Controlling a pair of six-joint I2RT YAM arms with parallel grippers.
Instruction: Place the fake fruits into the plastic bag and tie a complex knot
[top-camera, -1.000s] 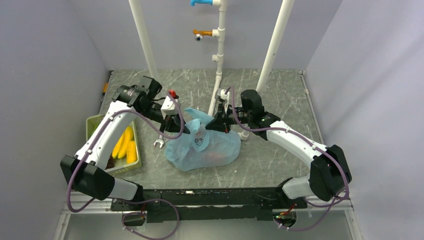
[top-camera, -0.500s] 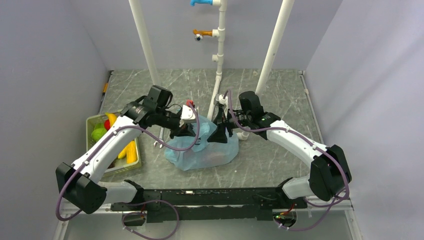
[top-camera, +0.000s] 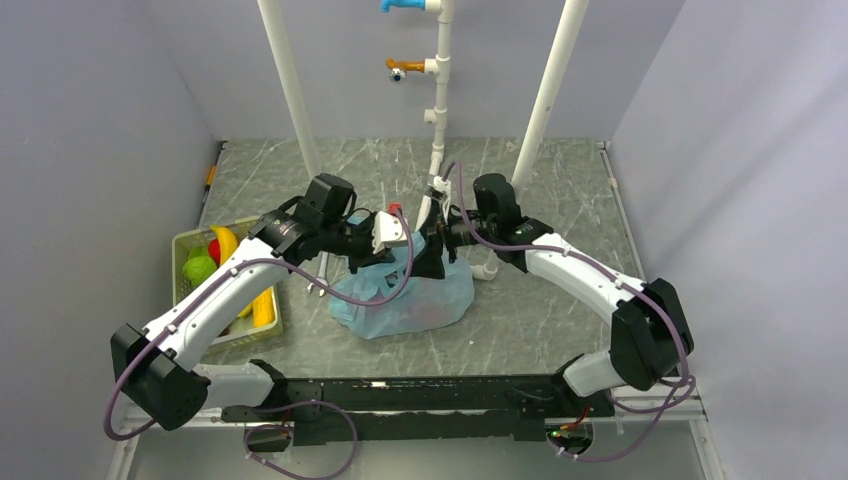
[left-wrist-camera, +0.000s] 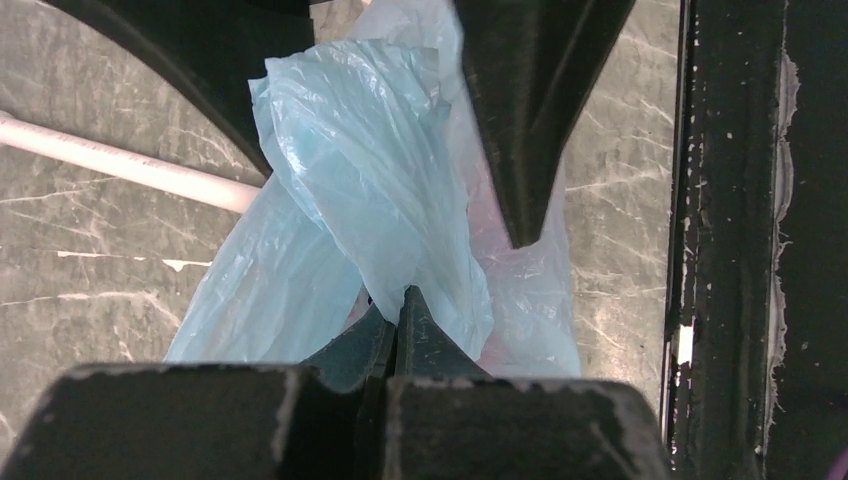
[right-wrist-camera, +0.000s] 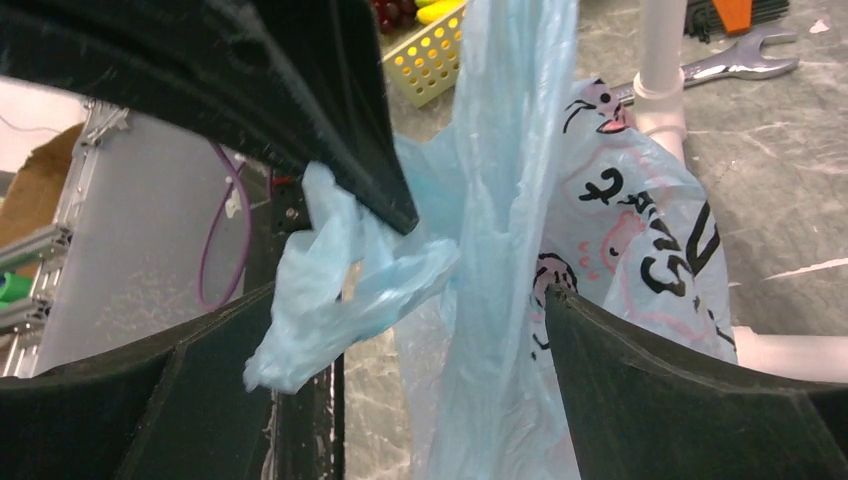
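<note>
The light-blue plastic bag (top-camera: 405, 298) lies mid-table, with reddish fake fruits (top-camera: 428, 314) showing dimly through it. My left gripper (top-camera: 376, 260) is at the bag's raised top and is shut on a fold of its plastic (left-wrist-camera: 405, 300). My right gripper (top-camera: 430, 260) faces it from the right. Its jaws stand wide open (right-wrist-camera: 410, 330) around a hanging strand of the bag (right-wrist-camera: 500, 250) without pinching it. A loose tail of the bag (right-wrist-camera: 340, 290) hangs from the left gripper's finger (right-wrist-camera: 300, 100). The knot is out of view.
A yellow-green basket (top-camera: 186, 245) at the left holds a green fruit (top-camera: 198, 268), bananas (top-camera: 262, 306) and a red piece. A wrench (top-camera: 318, 289) lies left of the bag. White pipe posts (top-camera: 437, 180) stand just behind the grippers, and a black rail runs along the near edge.
My left arm sank lower at the bag top and stayed shut on its plastic. My right gripper opened and let go of the bag. The bag's raised top sank lower.
</note>
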